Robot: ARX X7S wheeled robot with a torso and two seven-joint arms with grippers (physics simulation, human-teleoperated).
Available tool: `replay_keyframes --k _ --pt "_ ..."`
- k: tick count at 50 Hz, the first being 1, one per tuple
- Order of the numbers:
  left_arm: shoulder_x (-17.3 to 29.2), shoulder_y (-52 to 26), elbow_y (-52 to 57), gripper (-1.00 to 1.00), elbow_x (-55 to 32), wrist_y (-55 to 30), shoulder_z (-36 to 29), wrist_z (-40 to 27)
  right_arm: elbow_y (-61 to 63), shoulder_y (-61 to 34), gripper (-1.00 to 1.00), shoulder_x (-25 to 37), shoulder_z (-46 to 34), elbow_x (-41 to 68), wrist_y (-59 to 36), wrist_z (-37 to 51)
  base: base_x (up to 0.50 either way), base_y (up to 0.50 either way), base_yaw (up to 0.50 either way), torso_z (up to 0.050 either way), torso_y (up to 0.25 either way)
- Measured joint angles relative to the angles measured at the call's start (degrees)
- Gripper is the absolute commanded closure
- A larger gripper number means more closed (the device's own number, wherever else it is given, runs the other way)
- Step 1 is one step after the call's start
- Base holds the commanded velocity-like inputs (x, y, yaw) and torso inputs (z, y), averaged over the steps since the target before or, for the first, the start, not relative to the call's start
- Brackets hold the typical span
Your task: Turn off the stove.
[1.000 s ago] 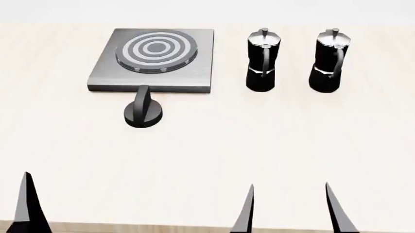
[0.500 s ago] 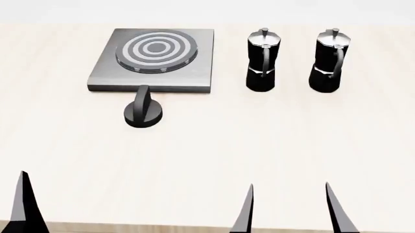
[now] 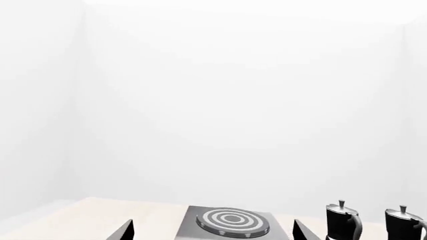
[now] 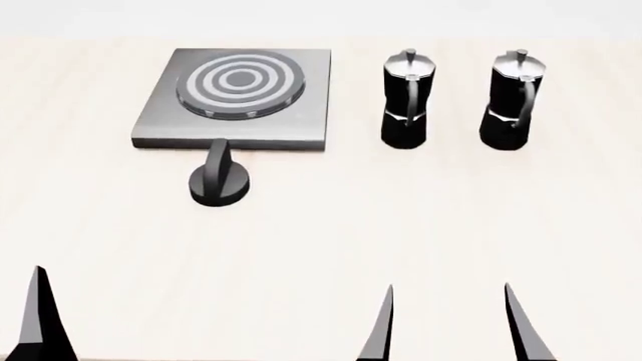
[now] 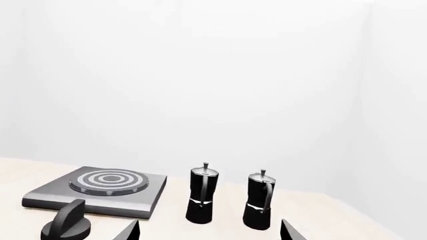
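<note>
black knob (image 4: 219,182), two moka pots (image 4: 407,99), wooden table (image 4: 401,226)

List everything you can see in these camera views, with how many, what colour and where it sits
stove: one, brushed grey slab with a ringed round burner, far left part of the table.
knob: one, black, on the table just in front of the stove's near edge.
moka pots: two, black and silver, upright side by side to the right of the stove, apart from each other; nearer one, farther right one.
table: one, pale wood, carries all of the above.
wall: white, behind the table.
left gripper: black fingers spread wide, at the near edge, holding nothing.
right gripper: black fingers spread wide, at the near edge, holding nothing.
</note>
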State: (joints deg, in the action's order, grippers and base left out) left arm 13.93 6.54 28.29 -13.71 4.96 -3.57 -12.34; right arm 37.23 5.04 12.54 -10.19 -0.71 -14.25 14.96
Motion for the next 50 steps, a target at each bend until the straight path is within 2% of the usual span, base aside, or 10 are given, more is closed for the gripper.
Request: replay_keyframes --k 50 --pt "1.1 0.0 -0.4 -1.00 -0.1 0.9 -0.9 -1.5 0.1 -0.2 -1.00 2.3 -1.7 1.5 0.5 2.4 0.20 0.00 0.00 0.000 0.000"
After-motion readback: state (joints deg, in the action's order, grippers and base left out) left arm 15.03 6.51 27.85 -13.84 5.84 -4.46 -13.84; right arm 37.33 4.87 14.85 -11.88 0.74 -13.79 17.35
